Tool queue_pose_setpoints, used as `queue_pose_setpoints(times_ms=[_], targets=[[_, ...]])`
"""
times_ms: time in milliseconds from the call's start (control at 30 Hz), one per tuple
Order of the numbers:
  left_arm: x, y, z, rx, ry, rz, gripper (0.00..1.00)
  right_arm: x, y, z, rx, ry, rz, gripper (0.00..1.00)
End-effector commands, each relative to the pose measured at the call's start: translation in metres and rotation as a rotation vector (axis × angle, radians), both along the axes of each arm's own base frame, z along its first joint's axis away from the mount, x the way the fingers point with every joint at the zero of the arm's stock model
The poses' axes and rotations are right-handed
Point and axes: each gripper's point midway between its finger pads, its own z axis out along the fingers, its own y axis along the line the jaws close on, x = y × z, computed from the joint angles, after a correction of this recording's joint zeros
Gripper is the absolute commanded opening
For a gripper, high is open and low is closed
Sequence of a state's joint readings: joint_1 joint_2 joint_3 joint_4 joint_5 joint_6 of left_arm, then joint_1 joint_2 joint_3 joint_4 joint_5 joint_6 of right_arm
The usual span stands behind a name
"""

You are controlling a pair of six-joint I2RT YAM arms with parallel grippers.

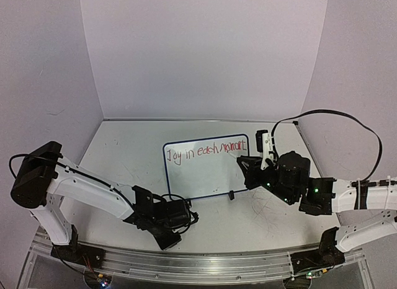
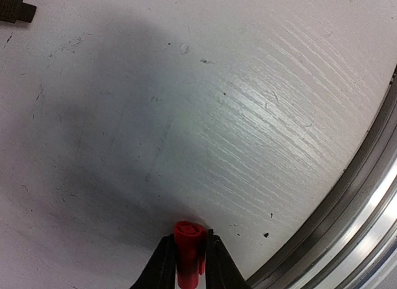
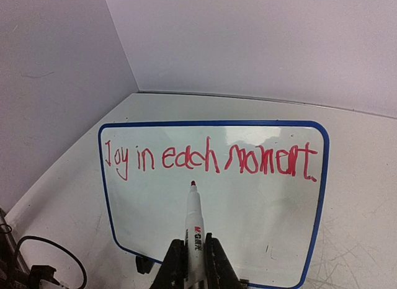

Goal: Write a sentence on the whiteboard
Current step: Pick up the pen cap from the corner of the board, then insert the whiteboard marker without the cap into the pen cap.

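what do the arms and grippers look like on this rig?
Left arm and right arm: white links, black joint housings, black wrists. Black cable loops above the right; green LEDs on it. Left gripper and right gripper: black tapered fingers.

Looking down past the right gripper (image 3: 195, 261), clamped tight on a white marker (image 3: 194, 224), red tip (image 3: 193, 184) bare and aimed at the whiteboard (image 3: 214, 123). Touching or just hovering, can't tell. Across the board's upper half, the sentence (image 3: 211, 160) in red: "Joy in each moment", tip just under "each". Lying on the scuffed table (image 3: 363, 196), short of its far edge. Over at the near left, a black cable (image 3: 49, 248) looping.
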State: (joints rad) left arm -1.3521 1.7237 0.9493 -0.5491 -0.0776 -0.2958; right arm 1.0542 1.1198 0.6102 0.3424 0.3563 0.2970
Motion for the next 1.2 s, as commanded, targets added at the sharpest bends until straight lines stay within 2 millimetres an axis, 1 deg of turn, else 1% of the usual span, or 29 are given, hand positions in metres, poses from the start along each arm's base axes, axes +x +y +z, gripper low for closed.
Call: queue_pose_setpoints(times_ms=[0, 67, 167, 300, 367, 467, 567, 700, 767, 867, 933, 1033, 1067, 1133, 1167], targets=[[0.003, 0.005, 0.0, 0.039, -0.014, 0.033, 0.25, 0.003, -0.007, 0.011, 0.038, -0.017, -0.032, 0.0], [0.0, 0.006, 0.0, 0.044, 0.003, 0.041, 0.26, 0.003, -0.007, 0.011, 0.04, -0.017, -0.032, 0.0], [-0.004, 0.008, -0.002, 0.05, 0.014, 0.049, 0.26, 0.003, -0.006, 0.011, 0.042, -0.016, -0.03, 0.0], [-0.004, 0.009, -0.005, 0.067, 0.017, 0.053, 0.2, 0.003, -0.004, 0.011, 0.043, -0.016, -0.024, 0.0], [-0.004, 0.01, -0.005, 0.074, 0.011, 0.059, 0.14, 0.003, -0.004, 0.011, 0.046, -0.016, -0.023, 0.0], [0.0, 0.01, 0.0, 0.065, -0.016, 0.082, 0.07, 0.003, -0.004, 0.011, 0.044, -0.016, -0.023, 0.0], [0.012, 0.004, 0.018, 0.013, -0.074, 0.132, 0.05, 0.003, -0.002, 0.011, 0.039, -0.018, -0.016, 0.0], [0.04, -0.004, 0.061, -0.114, -0.155, 0.28, 0.01, 0.004, 0.004, 0.016, 0.03, -0.03, 0.001, 0.0], [0.059, 0.0, 0.085, -0.192, -0.177, 0.393, 0.0, 0.003, 0.009, 0.018, 0.022, -0.037, 0.022, 0.0], [0.086, 0.013, 0.131, -0.34, -0.217, 0.559, 0.0, 0.002, 0.022, 0.024, 0.024, -0.046, 0.068, 0.0], [0.102, 0.024, 0.166, -0.475, -0.224, 0.684, 0.0, -0.003, 0.035, 0.03, 0.04, -0.062, 0.119, 0.0], [0.121, 0.043, 0.221, -0.715, -0.257, 0.861, 0.0, -0.014, 0.061, 0.039, 0.065, -0.088, 0.197, 0.0], [0.126, 0.052, 0.239, -0.806, -0.268, 0.929, 0.0, -0.017, 0.071, 0.043, 0.075, -0.1, 0.218, 0.0], [0.131, 0.069, 0.273, -1.033, -0.258, 1.052, 0.0, -0.022, 0.092, 0.041, 0.065, -0.113, 0.249, 0.0], [0.132, 0.075, 0.289, -1.161, -0.231, 1.104, 0.0, -0.023, 0.101, 0.047, 0.08, -0.127, 0.255, 0.0]])
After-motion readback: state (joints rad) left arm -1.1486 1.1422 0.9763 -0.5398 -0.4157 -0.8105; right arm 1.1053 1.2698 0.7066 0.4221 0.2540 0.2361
